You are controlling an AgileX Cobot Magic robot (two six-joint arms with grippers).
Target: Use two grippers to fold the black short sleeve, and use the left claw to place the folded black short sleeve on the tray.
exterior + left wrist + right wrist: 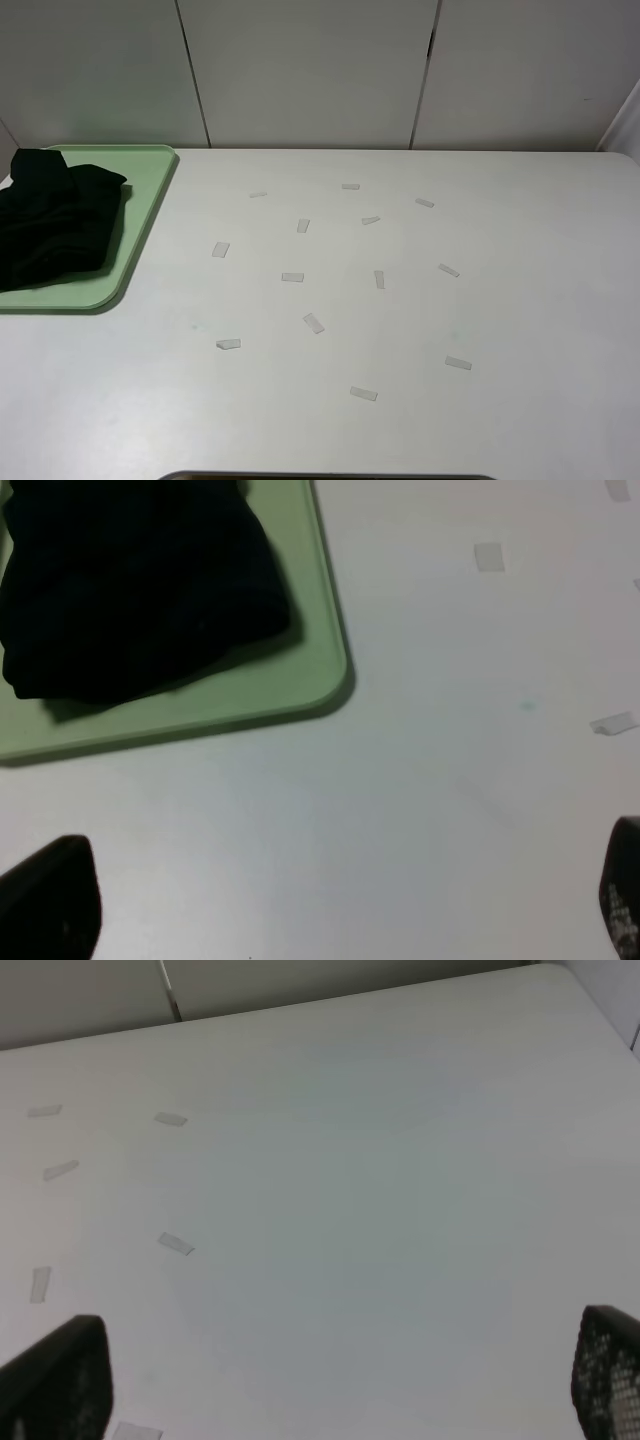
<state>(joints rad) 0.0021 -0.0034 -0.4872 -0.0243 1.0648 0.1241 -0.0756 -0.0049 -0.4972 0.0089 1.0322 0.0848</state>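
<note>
Nearest the left wrist camera, the left gripper shows only its two black fingertips at the picture's lower corners; its jaws stand wide apart, holding and touching nothing, with bare white tabletop between them. Likewise the right gripper has its jaws spread wide over bare tabletop, gripping nothing. Neither arm appears in the high view.

Farther out, small pale tape strips lie scattered flat across the middle of the tabletop; thirteen can be counted in the high view. None touches another, and none lies on the tray.

Beyond the left gripper, at the far left of the tabletop, sits one mint-green tray with rounded corners and a low rim. On it lies the one black short sleeve, folded into a thick bundle. The bundle rests mostly inside the tray, its left part cut off by the picture edge. Behind the tabletop rises a pale panelled wall.
</note>
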